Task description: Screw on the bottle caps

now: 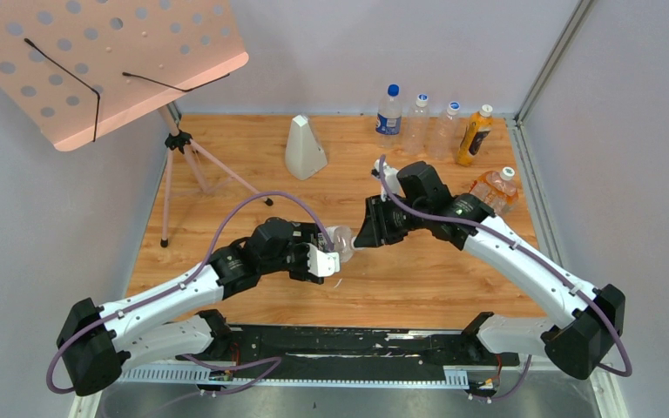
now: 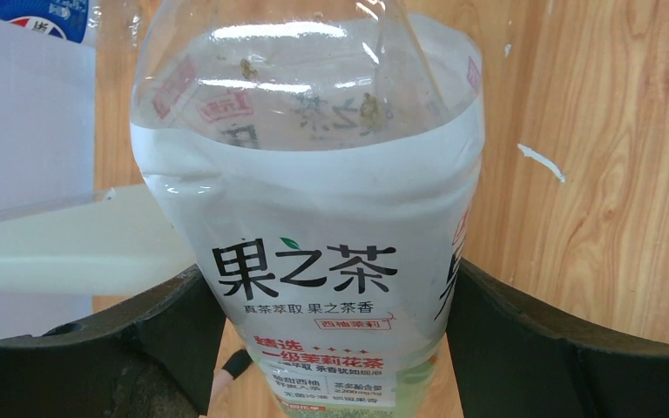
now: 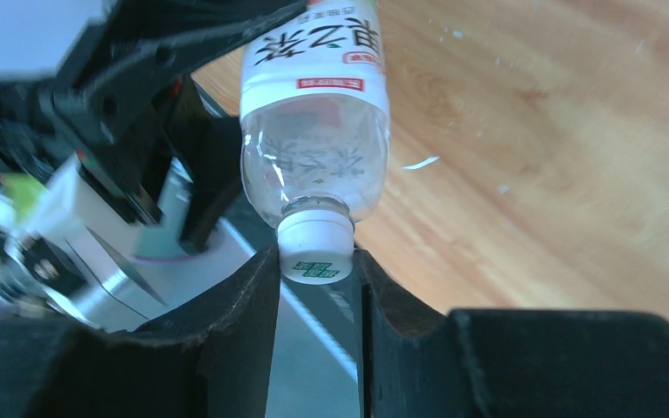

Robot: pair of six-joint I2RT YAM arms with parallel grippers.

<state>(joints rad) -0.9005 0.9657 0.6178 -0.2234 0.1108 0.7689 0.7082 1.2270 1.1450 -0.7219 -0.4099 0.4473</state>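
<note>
My left gripper (image 1: 327, 259) is shut on the larger clear bottle (image 2: 314, 218) with the green-white-orange label and holds it above the table, neck toward the right arm; the bottle also shows in the top view (image 1: 341, 241). In the right wrist view the bottle (image 3: 315, 131) has a white cap (image 3: 315, 248) on its neck. My right gripper (image 3: 315, 261) is shut on that cap, one finger on each side; it also shows in the top view (image 1: 361, 242). The smaller orange-label bottle (image 1: 494, 188) lies at the right with a white cap (image 1: 508, 173) on it.
At the back stand a blue-labelled bottle (image 1: 388, 111), two clear bottles (image 1: 417, 122) (image 1: 443, 127) and an orange juice bottle (image 1: 475, 135). A white cone-shaped object (image 1: 304, 148) stands mid-back. A pink perforated stand (image 1: 96, 61) on a tripod is at the left.
</note>
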